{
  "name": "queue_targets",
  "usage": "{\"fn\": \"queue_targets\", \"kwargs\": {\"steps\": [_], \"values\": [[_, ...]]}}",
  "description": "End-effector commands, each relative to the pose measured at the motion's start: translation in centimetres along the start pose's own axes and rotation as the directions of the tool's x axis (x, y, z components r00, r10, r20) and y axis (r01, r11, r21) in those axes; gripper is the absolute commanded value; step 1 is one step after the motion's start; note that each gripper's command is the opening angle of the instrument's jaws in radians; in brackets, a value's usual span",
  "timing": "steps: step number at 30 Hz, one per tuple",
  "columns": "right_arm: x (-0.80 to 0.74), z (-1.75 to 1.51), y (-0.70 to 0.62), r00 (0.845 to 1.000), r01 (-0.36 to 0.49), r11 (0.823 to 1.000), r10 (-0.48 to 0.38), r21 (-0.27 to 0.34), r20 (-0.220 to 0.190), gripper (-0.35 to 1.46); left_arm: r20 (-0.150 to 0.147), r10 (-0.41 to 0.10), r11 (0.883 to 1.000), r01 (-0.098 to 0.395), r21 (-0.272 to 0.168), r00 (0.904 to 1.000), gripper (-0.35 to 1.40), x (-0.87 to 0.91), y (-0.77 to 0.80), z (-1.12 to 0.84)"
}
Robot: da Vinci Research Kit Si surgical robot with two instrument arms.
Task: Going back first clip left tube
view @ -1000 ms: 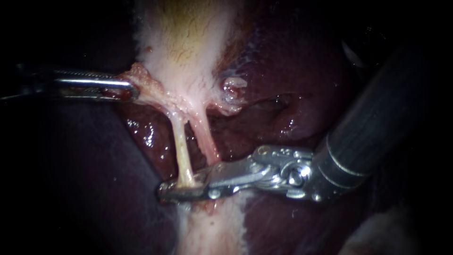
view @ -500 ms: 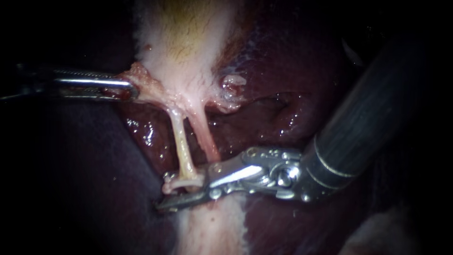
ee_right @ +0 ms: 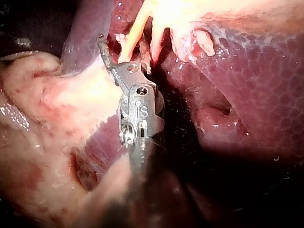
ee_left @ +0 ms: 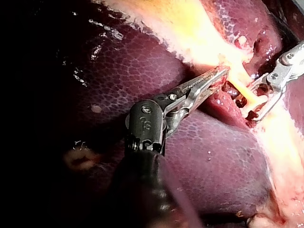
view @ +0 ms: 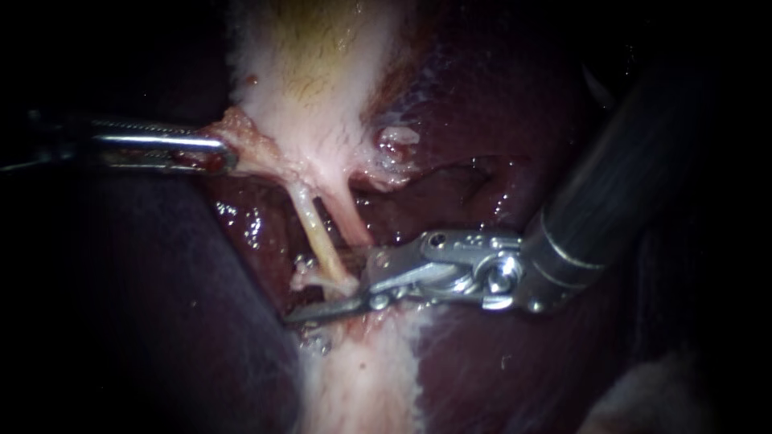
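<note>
The pale gallbladder (view: 314, 80) narrows into two tubes over the dark liver (view: 482, 120). The yellowish left tube (view: 315, 233) runs down to a pale clip (view: 318, 277) at its lower end. The pink right tube (view: 350, 221) lies beside it. My right instrument (view: 334, 285) has its jaws open around the clipped end, with a gap between them. My left instrument (view: 217, 157) is shut on tissue at the gallbladder's lower left edge and pulls it sideways. In the left wrist view my left instrument (ee_left: 216, 76) holds that tissue, and my right instrument (ee_left: 249, 102) stands open ahead of it.
A strip of whitish tissue (view: 362, 378) runs down below the tubes. A small pale nub (view: 398, 141) sits on the liver right of the gallbladder's neck. In the right wrist view, pale fatty tissue (ee_right: 42, 109) lies beside my right instrument (ee_right: 118, 52).
My right instrument's jaws have opened from around the left tube's base, baring the pale clip, and the instrument has drawn up and to the right. The tube's lower end rose. My left instrument held still.
</note>
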Motion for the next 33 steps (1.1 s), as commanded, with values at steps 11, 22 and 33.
{"fn": "queue_targets", "kwargs": {"steps": [11, 22, 33], "values": [[-0.02, -0.46, -0.07, 0.981, 0.194, 0.981, -0.194, 0.014, 0.01, 0.5, 0.0, 0.001, 1.0, -0.001, 0.001, 1.0, -0.35, -0.01, 0.0, -0.01], [0.12, -1.29, -0.08, 0.967, 0.255, 0.967, -0.255, -0.004, 0.005, 0.5, 0.0, 0.001, 1.0, -0.001, 0.001, 1.0, -0.35, -0.01, 0.0, -0.02], [0.11, -1.76, -0.09, 0.962, 0.274, 0.962, -0.274, 0.005, 0.002, 0.5, 0.0, 0.001, 1.0, -0.001, 0.001, 1.0, -0.35, -0.01, 0.0, 0.0]]}}
